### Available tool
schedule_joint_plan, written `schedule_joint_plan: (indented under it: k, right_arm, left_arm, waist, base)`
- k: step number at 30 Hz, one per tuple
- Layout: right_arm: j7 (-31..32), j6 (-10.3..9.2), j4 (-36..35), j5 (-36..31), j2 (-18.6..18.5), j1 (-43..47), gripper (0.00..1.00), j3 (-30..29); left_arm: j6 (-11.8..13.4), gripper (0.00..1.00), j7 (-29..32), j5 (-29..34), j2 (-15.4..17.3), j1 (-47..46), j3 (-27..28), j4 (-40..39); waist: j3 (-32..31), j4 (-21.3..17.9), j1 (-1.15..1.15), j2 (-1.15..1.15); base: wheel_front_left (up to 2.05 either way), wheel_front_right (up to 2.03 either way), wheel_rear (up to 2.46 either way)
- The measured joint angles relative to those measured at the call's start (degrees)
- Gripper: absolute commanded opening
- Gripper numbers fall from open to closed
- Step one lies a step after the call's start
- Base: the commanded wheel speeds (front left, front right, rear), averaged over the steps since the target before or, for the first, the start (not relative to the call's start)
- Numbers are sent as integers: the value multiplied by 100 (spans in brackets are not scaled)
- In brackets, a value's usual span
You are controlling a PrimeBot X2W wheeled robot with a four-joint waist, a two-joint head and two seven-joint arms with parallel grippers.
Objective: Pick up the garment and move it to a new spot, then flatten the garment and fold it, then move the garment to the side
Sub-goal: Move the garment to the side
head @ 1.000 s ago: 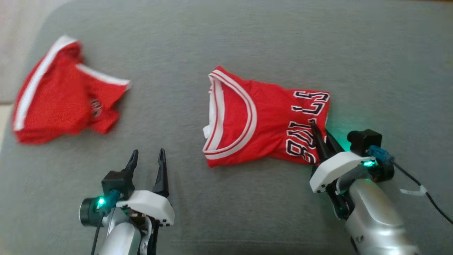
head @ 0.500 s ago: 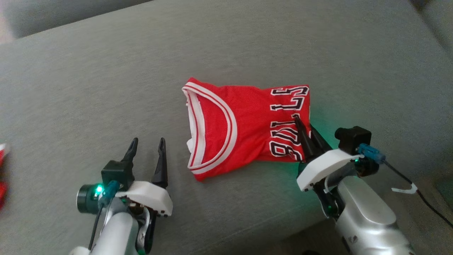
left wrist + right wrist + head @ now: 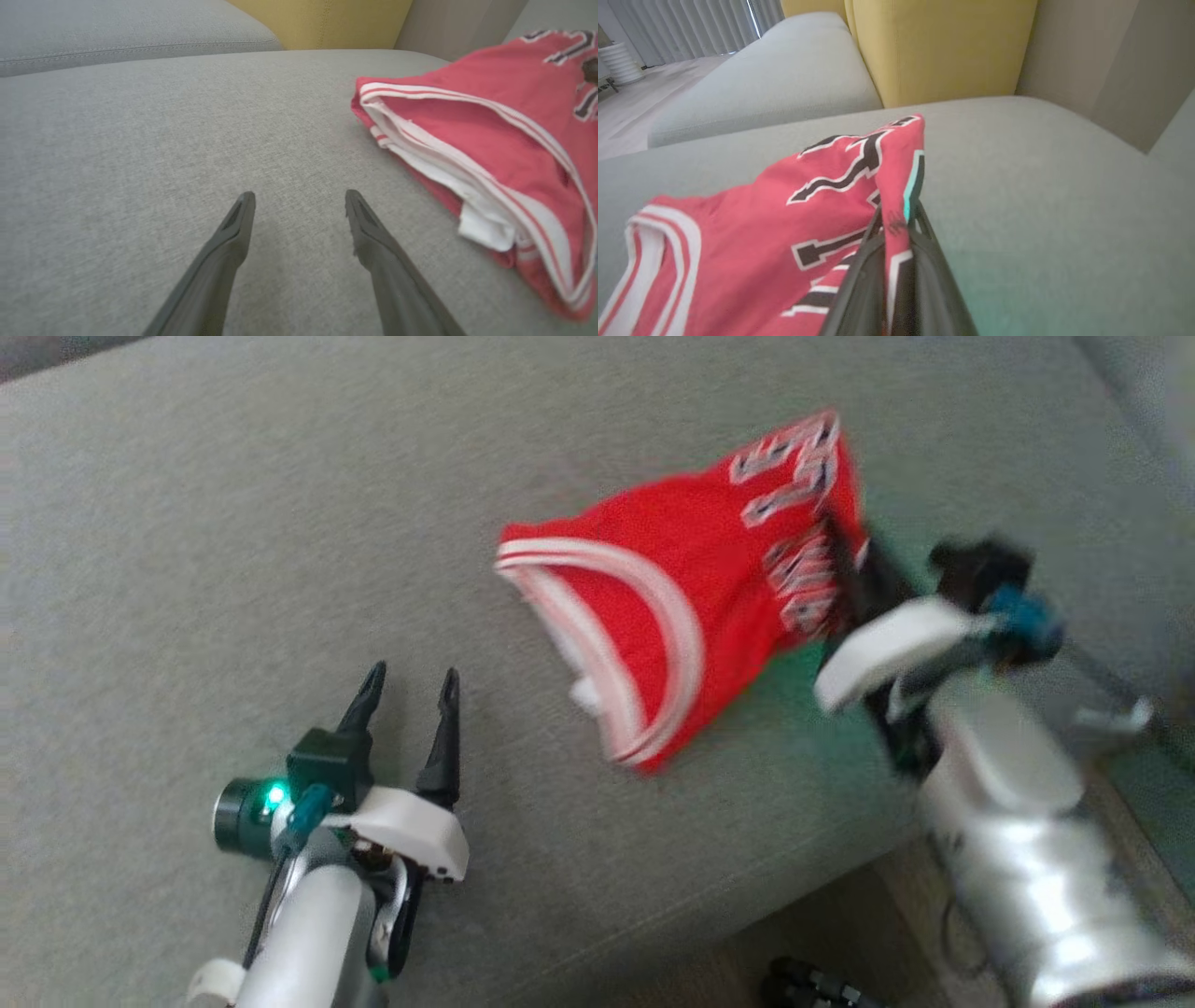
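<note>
The garment [image 3: 691,588] is a folded red jersey with white trim and black-and-white lettering, lying on the grey cushion [image 3: 233,523] right of centre. My right gripper [image 3: 845,546] is shut on its lettered edge; in the right wrist view the red cloth of the garment [image 3: 784,224] is pinched between the two dark fingers [image 3: 859,275] and lifted a little. My left gripper [image 3: 411,681] stands open at the lower left, nothing between its fingers. In the left wrist view the garment [image 3: 490,140] lies to the right of my left gripper [image 3: 299,198], apart from it.
The cushion's front edge [image 3: 747,887] runs across the lower right, with floor beyond it and a dark object [image 3: 812,985] there. A yellow cushion [image 3: 943,46] stands behind the seat, and a second grey cushion [image 3: 784,70] lies further left.
The camera has swung right, so the second red garment at the left has left the picture. My right gripper has carried the jersey's lettered edge up and away; the jersey now lies slanted.
</note>
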Motion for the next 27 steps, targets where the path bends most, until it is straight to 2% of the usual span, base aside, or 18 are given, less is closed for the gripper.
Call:
schedule_joint_plan:
  k: [1, 6, 11, 14, 22, 27]
  right_arm:
    - [18, 0, 181, -398, -9, -427, 0, -422]
    - [196, 0, 616, -1315, -363, -1298, 0, -1501]
    - [450, 0, 848, -2242, -1025, -1722, 0, -2674]
    - [580, 0, 853, -2738, -1246, -1796, 0, -3273]
    - [748, 0, 789, -3515, -1358, -1861, 0, -4206]
    - [672, 0, 747, -3833, -1361, -1871, 0, -4422]
  left_arm:
    - [-4, 100, 0, 31, 1, -84, -46, -9]
    - [-54, 100, 0, 154, 1, -224, -130, -69]
    - [-104, 100, -41, 176, -1, -304, -130, -178]
    - [-116, 100, -42, 202, -3, -338, -123, -234]
    - [-151, 100, -42, 247, -10, -396, -77, -261]
    - [-151, 100, -42, 254, -9, -396, -37, -247]
  waist:
    - [76, 141, 0, 0]
    - [278, 519, 0, 0]
    - [479, 872, 0, 0]
    - [582, 1033, 0, 0]
    - [644, 1187, 0, 0]
    - [613, 1202, 0, 0]
  base:
    - [0, 0, 0]
    - [0, 0, 0]
    - [0, 0, 0]
    - [0, 0, 0]
    - [0, 0, 0]
    - [0, 0, 0]
